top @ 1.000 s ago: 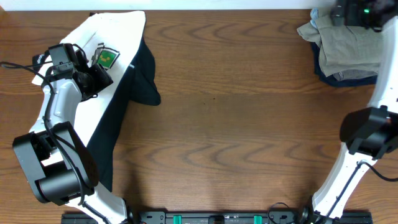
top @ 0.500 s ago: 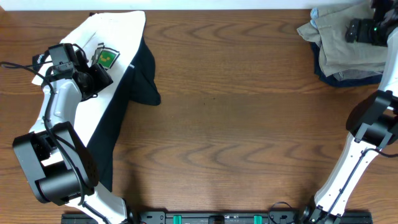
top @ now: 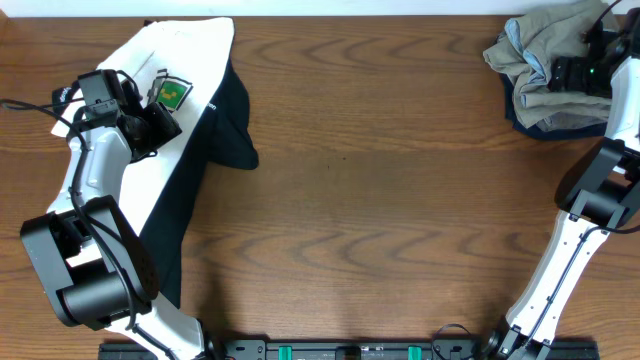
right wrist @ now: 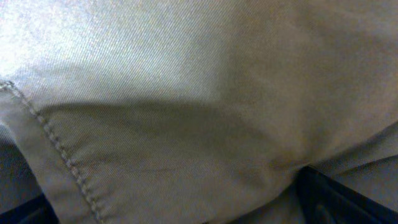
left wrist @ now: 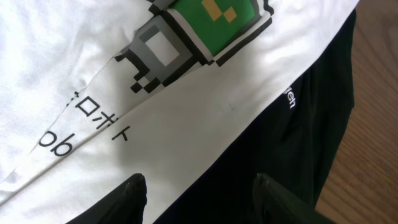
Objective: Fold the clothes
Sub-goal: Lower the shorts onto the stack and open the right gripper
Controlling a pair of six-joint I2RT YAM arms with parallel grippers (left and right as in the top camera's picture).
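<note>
Clothes lie in two places on the table (top: 380, 200). A white shirt (top: 185, 60) lies over a black garment (top: 228, 125) at the far left. A crumpled khaki cloth (top: 540, 55) lies on a navy cloth (top: 522, 120) in the far right corner.

We see the left arm rise from its base at the near left, run along that edge and bend over the shirt. The left gripper (top: 165, 118) points toward the shirt's graphic (top: 172, 94). In the wrist view its fingers (left wrist: 134, 199) stand apart over the line where white meets black, holding nothing.

The right arm stretches from the near right up to the corner, and the right gripper (top: 565, 75) is down on the khaki cloth. Its wrist view is filled with khaki fabric and a stitched hem. That pincer is wide apart.

The graphic is a pixel figure, green with yellow squares, joined to a grey and white block outlined in black. Beneath it we read black katakana, roughly ロボット, crossed by a fold, and below that the letters "ob". A small white print (left wrist: 290, 96) on the black garment can be read only in part.
</note>
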